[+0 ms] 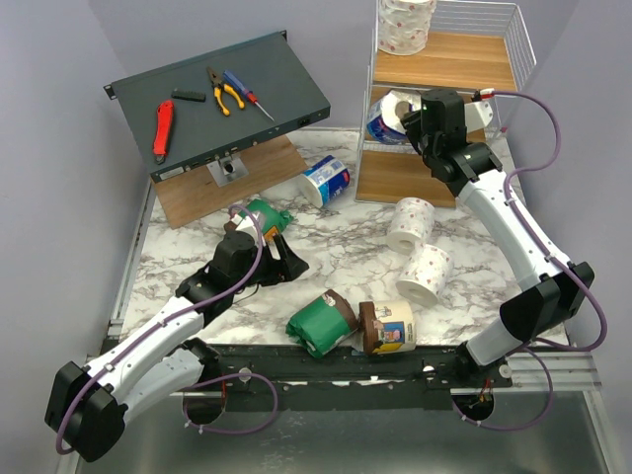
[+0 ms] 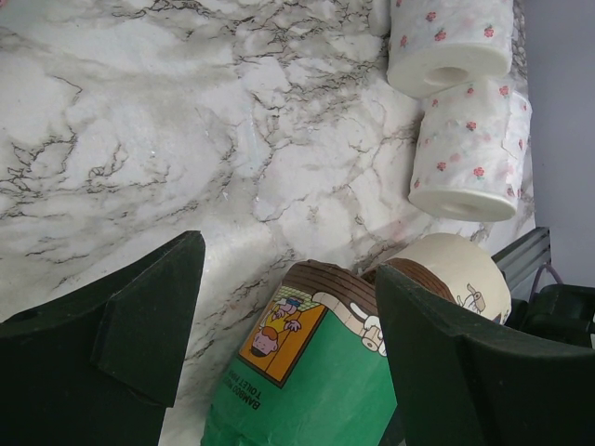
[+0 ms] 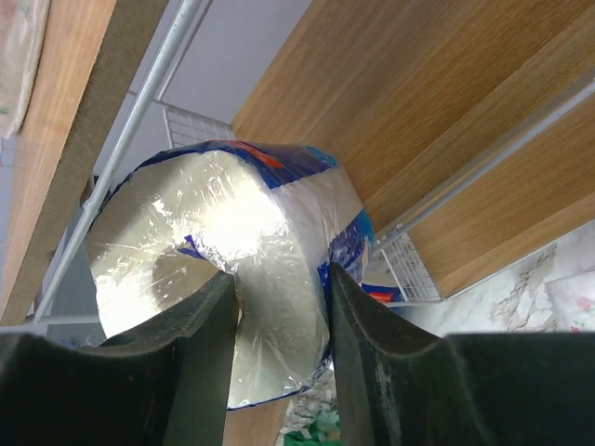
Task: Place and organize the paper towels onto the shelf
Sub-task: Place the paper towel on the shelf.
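The right gripper (image 3: 279,274) is pinching the blue-and-white roll (image 3: 214,223). Its two dark fingers (image 3: 186,372) are pressing on the shiny wrapped end from either side, at the bottom of the wrist view. That roll is sitting at the middle tier of the shelf (image 3: 418,84), in the upper right of the top view (whether it is resting on the board beneath, I cannot tell).

The left gripper (image 2: 288,265) is hovering with its fingers (image 2: 139,344) spread wide, gripping nothing. Past the tips the green roll (image 2: 307,372) is lying on the marble table (image 2: 139,111), with one side hidden behind the finger at the right of the frame. The cream-and-brown roll (image 2: 456,265) is lying just beside it. In the upper right of that view a speckled roll (image 2: 451,37) and a second speckled roll (image 2: 469,149) are lying close together.

From above, another green roll (image 1: 267,215) is lying just behind the left gripper, left of centre. A spare blue roll (image 1: 326,180) is lying on its side near the foot of the shelf. A tall speckled roll (image 1: 407,25) is standing upright on the top tier. The dark grey panel (image 1: 276,69), upper left, is carrying hand tools (image 1: 225,91).
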You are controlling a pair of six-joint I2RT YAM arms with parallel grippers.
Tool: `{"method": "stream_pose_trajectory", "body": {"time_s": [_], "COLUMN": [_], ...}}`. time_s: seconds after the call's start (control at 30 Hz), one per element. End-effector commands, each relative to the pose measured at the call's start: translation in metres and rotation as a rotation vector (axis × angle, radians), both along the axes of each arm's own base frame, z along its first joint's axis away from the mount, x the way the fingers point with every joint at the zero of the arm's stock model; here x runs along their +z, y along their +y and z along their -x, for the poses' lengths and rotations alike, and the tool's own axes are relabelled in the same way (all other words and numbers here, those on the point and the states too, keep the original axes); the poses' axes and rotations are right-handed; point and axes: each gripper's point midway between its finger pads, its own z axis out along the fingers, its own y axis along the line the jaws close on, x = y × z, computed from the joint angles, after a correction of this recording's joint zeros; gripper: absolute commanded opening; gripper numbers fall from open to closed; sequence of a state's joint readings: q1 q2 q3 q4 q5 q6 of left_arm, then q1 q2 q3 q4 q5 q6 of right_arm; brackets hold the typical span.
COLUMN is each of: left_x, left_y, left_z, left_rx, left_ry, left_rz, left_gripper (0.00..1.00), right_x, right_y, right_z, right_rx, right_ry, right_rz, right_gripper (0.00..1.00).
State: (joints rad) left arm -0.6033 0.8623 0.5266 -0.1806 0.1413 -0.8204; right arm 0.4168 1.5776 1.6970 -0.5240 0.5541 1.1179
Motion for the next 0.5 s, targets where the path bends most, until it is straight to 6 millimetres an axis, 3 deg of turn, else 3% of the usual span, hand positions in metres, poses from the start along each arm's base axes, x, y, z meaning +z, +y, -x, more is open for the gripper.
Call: {"method": "stream_pose_trajectory", "body": {"time_s": [0.0,0.47], "left_x": [0.0015,0.0011], "left_y": [-0.002,-0.0013], "left_z": [-0.0007,-0.0004], "left_rx": [-0.004,-0.004], "left_ry": [-0.006,-0.007], "left_rz": [0.018,0.015], "left_gripper": [0.78,0.78], "right_x": [0.0044,0.0043], "right_y": [0.0046,0.0052], "right_z": [-0.0117,-0.0095], "right_rx": [-0.001,0.018], "right_ry": [-0.042,-0.045], "right_rz": [-0.038,-0.025], "right_gripper": [0.44,0.57]}}
